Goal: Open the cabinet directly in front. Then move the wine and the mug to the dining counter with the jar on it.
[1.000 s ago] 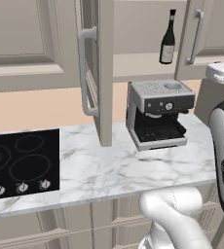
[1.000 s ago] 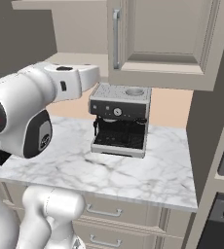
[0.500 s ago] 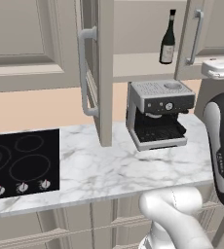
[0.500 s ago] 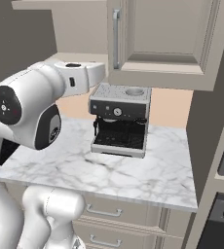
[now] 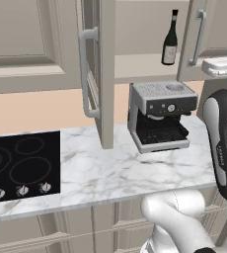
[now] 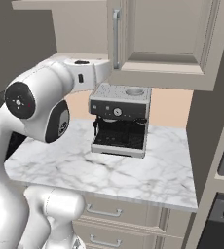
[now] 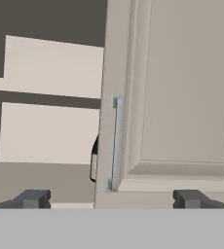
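Two doors on the cabinet (image 5: 105, 74), beige-grey, panelled, with long curved silver bar handles. Left door stands swung out, edge-on toward the left base camera; right door (image 7: 177, 97) sits closed or nearly so in the hand view, handle (image 7: 115, 143) vertical along its left edge. Interior is plain pale board, one shelf line visible in the hand view.

Marble counter (image 5: 115, 173), white with grey veining, runs below the cabinet; black cooktop (image 5: 21, 165) set in at its left end. Espresso machine (image 5: 160, 116), boxy, brushed silver over black, stands toward the counter's rear edge, under the cabinet opening.

Wine (image 5: 170, 39): dark, nearly black glass, slim neck, pale label. Upright on the cabinet floor at the right side of the opening, long axis vertical, neck up. From the hand view it shows as a dark sliver (image 7: 93, 160) half hidden behind the right door's edge.

Gripper (image 7: 111, 198): fingers spread wide apart, nothing between them, facing the right door's lower left corner.
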Controlling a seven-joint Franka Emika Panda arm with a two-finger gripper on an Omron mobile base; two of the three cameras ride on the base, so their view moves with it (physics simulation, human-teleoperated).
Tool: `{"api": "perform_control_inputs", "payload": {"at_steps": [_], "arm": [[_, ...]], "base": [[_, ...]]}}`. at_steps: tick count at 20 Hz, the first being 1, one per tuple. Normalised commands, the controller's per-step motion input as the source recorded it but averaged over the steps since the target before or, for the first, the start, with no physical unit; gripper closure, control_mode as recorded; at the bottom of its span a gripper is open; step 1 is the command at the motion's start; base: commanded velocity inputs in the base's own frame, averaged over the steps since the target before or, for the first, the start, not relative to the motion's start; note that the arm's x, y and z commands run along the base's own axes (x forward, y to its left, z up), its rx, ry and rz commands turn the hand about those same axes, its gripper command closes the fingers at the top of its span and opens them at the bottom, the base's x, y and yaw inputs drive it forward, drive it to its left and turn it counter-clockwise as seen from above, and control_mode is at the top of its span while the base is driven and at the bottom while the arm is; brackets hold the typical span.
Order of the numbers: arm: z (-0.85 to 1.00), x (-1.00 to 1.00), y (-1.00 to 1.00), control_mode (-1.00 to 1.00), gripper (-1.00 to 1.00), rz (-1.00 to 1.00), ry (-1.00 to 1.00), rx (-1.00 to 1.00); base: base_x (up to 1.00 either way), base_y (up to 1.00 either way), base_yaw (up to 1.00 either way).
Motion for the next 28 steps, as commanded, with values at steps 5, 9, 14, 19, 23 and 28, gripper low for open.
{"api": "perform_control_inputs", "payload": {"at_steps": [5, 9, 14, 19, 23, 28], "arm": [[0.00, 0.35, 0.00, -1.00, -1.00, 0.00, 0.00, 0.00], [0.00, 0.36, -0.01, -1.00, -1.00, 0.00, 0.00, 0.00], [0.00, 0.39, -0.02, -1.00, -1.00, 0.00, 0.00, 0.00], [0.00, 0.43, -0.04, -1.00, -1.00, 0.00, 0.00, 0.00], [0.00, 0.42, -0.10, -1.00, -1.00, 0.00, 0.00, 0.00], [0.00, 0.40, -0.12, -1.00, -1.00, 0.00, 0.00, 0.00]], "base": [[0.00, 0.00, 0.00], [0.00, 0.00, 0.00], [0.00, 0.00, 0.00], [0.00, 0.00, 0.00], [0.00, 0.00, 0.00], [0.00, 0.00, 0.00]]}}
